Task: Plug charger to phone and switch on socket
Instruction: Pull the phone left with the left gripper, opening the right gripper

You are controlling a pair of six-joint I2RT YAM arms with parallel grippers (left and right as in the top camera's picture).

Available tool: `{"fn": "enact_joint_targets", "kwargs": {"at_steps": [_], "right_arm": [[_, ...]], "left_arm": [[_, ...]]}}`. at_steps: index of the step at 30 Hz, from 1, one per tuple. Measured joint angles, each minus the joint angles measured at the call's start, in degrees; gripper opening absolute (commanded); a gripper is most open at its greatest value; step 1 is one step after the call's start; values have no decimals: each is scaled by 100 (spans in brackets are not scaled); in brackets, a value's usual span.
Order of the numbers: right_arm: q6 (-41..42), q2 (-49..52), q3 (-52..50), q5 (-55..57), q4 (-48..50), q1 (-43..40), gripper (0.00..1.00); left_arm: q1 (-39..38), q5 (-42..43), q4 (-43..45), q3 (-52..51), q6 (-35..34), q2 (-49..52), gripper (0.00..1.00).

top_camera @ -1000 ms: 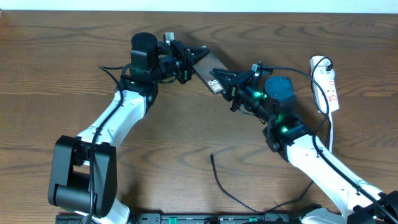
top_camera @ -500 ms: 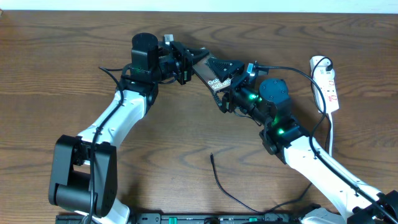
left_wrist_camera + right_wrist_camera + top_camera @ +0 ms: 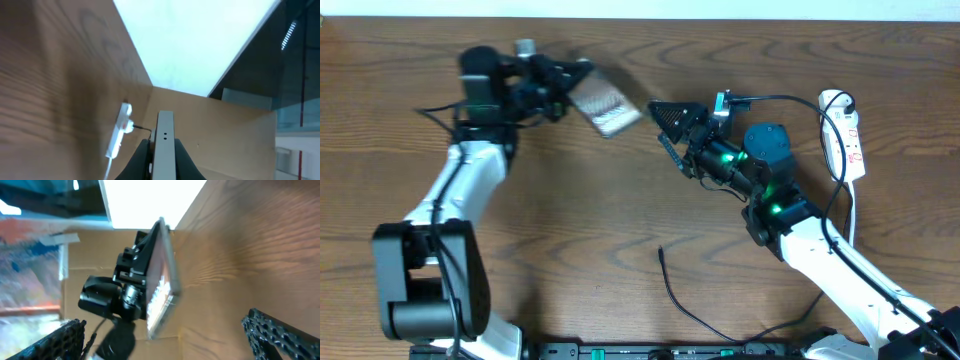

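The left gripper (image 3: pixel 570 87) clamps the phone (image 3: pixel 604 108) far left of the socket (image 3: pixel 846 130). The right gripper (image 3: pixel 658 122), nearer the socket, gapes empty. The charger (image 3: pixel 672 290) lies loose, well down-left of the socket.

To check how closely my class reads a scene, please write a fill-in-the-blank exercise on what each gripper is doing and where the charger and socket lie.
1. The left gripper is shut on the ___.
2. The right gripper is ___, with nothing between its fingers.
3. The charger lies loose on the ___.
4. The socket lies nearer the ___ gripper.
Missing words: phone; open; table; right.
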Motion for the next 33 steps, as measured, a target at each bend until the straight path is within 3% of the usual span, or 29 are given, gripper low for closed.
{"fn": "enact_joint_targets", "kwargs": {"at_steps": [8,12,18,22,27,33], "right_arm": [[-1720,-2,22,-518,-455,-39,99],[-2592,4,409,-474,-2208,-44,99],[-3773,210,1690,-68,-5423,90,99],[-4428,483,2031,376,-6601,448,99],[-5018,1008,1980,693,-6830,938,99],[-4846,1502,1950,903,-6548,1392,98]], "left_arm": [[846,1631,9,0,1519,0,7],[844,2380,9,0,2385,0,7],[844,2791,15,0,3150,0,7],[857,2861,15,0,3482,0,7],[1010,2881,17,0,3738,0,7],[1355,2881,20,-13,3845,0,8]]}}
